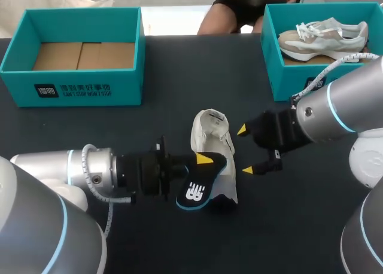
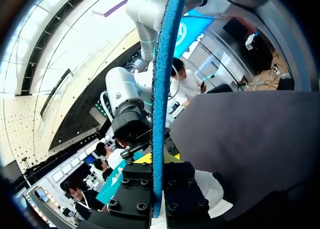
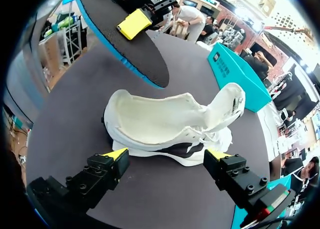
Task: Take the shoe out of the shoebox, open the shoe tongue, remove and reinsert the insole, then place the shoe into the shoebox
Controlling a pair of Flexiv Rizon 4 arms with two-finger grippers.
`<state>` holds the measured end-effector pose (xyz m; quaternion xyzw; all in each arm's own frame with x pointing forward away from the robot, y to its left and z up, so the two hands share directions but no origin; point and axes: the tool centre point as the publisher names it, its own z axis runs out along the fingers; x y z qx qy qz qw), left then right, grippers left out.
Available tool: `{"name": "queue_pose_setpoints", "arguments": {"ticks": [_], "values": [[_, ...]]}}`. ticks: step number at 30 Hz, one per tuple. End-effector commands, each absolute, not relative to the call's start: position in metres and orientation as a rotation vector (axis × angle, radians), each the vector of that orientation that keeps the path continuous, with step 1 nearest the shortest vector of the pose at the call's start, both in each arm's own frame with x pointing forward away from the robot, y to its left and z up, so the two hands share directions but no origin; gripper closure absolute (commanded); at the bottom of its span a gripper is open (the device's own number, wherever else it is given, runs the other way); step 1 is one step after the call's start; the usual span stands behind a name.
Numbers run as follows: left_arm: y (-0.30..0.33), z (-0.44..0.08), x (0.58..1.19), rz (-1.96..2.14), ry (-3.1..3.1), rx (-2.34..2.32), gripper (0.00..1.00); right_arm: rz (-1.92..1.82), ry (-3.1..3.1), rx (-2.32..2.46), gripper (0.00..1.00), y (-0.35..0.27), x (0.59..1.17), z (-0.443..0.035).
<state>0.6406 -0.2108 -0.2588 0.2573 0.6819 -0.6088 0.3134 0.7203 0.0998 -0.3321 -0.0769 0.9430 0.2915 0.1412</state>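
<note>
Insole (image 2: 161,89), pinched edge-on in my left gripper (image 2: 159,194); shoe (image 3: 165,124) on table (image 3: 65,114), unheld.
Right gripper (image 3: 166,156) spread wide before the shoe, holding nothing. Risk: pushing the insole in may shove the loose shoe or snag its collar. My right wrist view best shows the hollow interior; the left's shows just insole edge.

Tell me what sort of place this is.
Probably a robot trial bench for shoe handling: a dark table with an empty teal shoebox and a filled shoebox, a white shoe lying loose, the left gripper holding its insole.
</note>
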Motion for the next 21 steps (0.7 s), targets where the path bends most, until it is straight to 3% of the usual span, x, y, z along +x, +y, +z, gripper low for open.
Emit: {"name": "queue_pose_setpoints", "arguments": {"ticks": [1, 21], "values": [[-0.211, -0.259, 0.640, -1.607, 1.790, 0.675, 1.00, 0.864, 2.710, -0.238, 0.00, 0.111, 0.722, -0.343], [-0.238, -0.275, 0.641, -1.652, 1.799, 0.647, 1.00, 0.846, 2.707, -0.220, 0.00, 0.114, 0.723, -0.345]]}}
